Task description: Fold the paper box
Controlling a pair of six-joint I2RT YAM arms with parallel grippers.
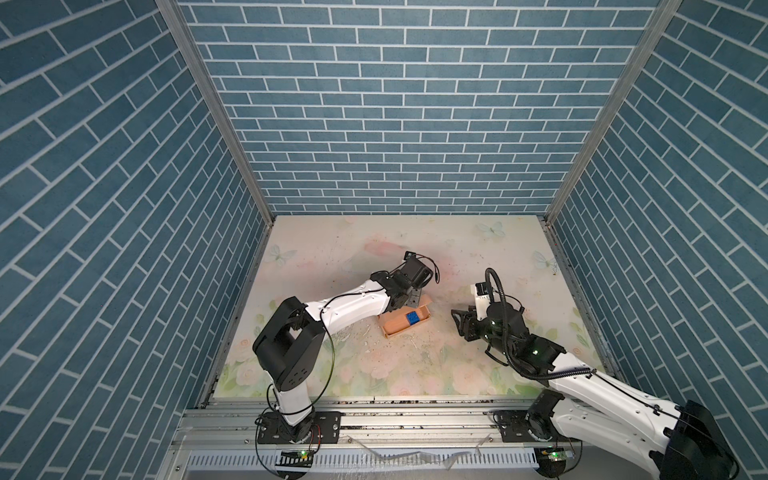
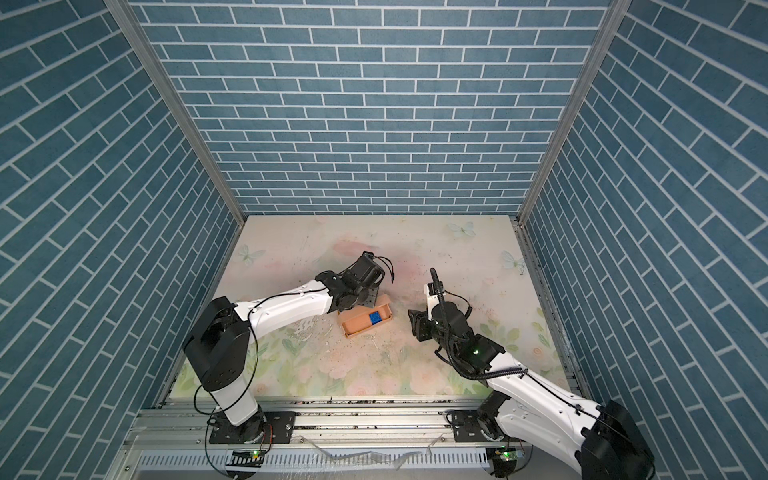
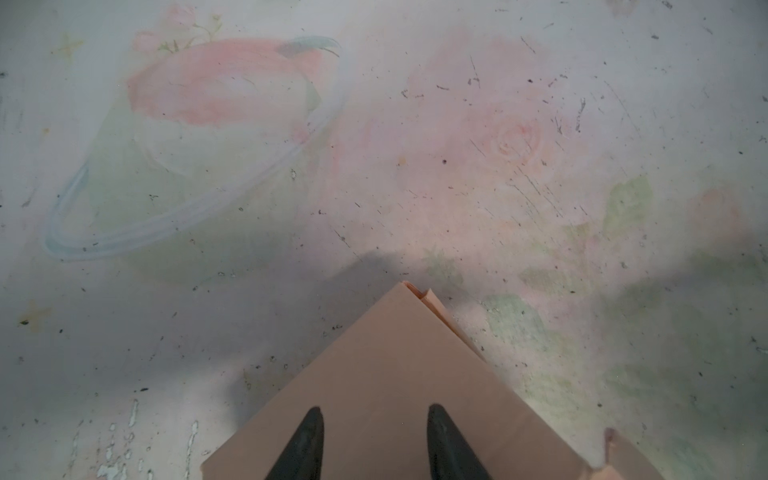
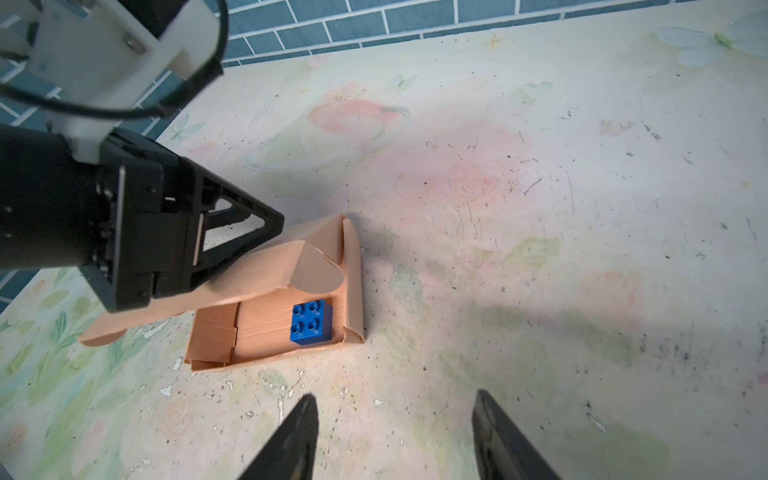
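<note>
The peach-tan paper box point(image 1: 399, 328) point(image 2: 357, 326) point(image 4: 257, 332) lies mid-table, its tray open, with a small blue cube point(image 4: 311, 322) inside. Its hinged lid point(image 4: 257, 270) leans partway over the tray. My left gripper point(image 3: 376, 411) is open, both fingers spread over the lid's outer face point(image 3: 395, 365); in the right wrist view one finger point(image 4: 249, 237) rests against the lid. My right gripper point(image 4: 395, 403) point(image 1: 457, 322) hangs open over bare table to the right of the box, holding nothing.
The floral table mat point(image 1: 415, 245) is scuffed, with chipped paint patches point(image 4: 274, 386) near the box's front. Blue brick walls point(image 1: 395, 124) close in the back and both sides. An aluminium rail point(image 1: 395, 415) runs along the front edge.
</note>
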